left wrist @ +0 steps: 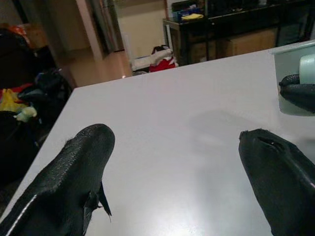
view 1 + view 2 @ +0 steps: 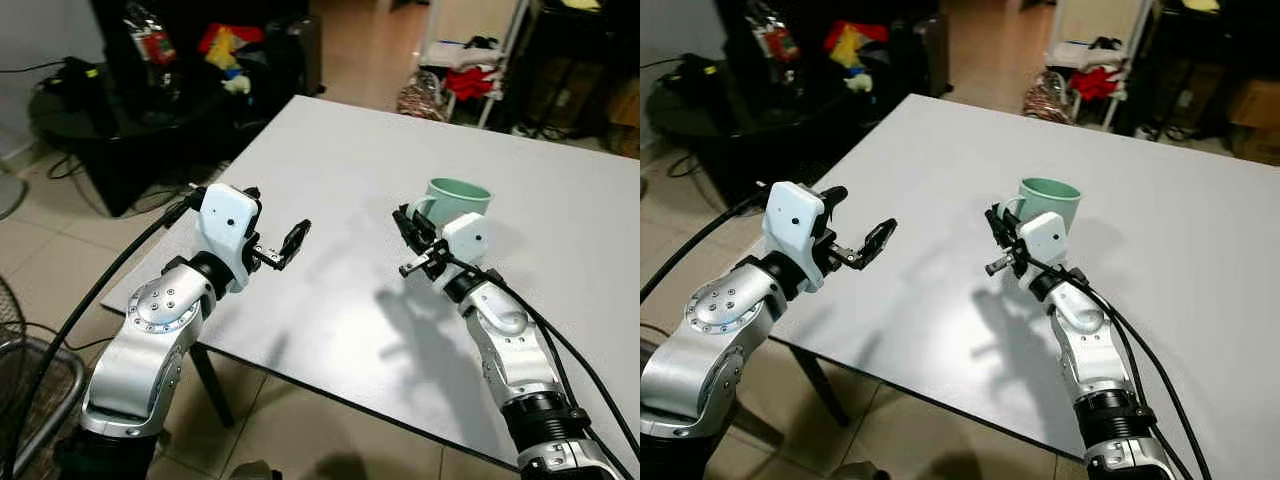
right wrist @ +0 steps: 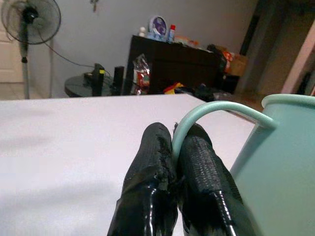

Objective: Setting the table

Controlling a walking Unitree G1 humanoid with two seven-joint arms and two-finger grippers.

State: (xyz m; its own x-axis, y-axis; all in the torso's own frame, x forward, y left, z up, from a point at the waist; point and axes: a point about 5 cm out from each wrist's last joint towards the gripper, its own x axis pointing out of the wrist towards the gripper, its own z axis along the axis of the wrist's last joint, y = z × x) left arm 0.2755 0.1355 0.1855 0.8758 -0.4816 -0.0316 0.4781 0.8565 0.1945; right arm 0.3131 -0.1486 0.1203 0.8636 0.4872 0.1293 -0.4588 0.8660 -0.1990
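White tabletop (image 2: 330,180) lies bare under just one lifted mint-green mug (image 2: 462,198), well clear of every edge. Right gripper (image 2: 412,228) pinches its handle; left gripper (image 2: 292,240) hovers spread apart, loads of room around.

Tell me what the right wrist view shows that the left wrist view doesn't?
Right wrist view: the right pincer shut on the thin curved handle of the pale green ceramic mug, with a standing fan behind. Left wrist view: the left pincer open above bare tabletop, and a red bundle on the floor. Both: the white rectangular table and the mug.
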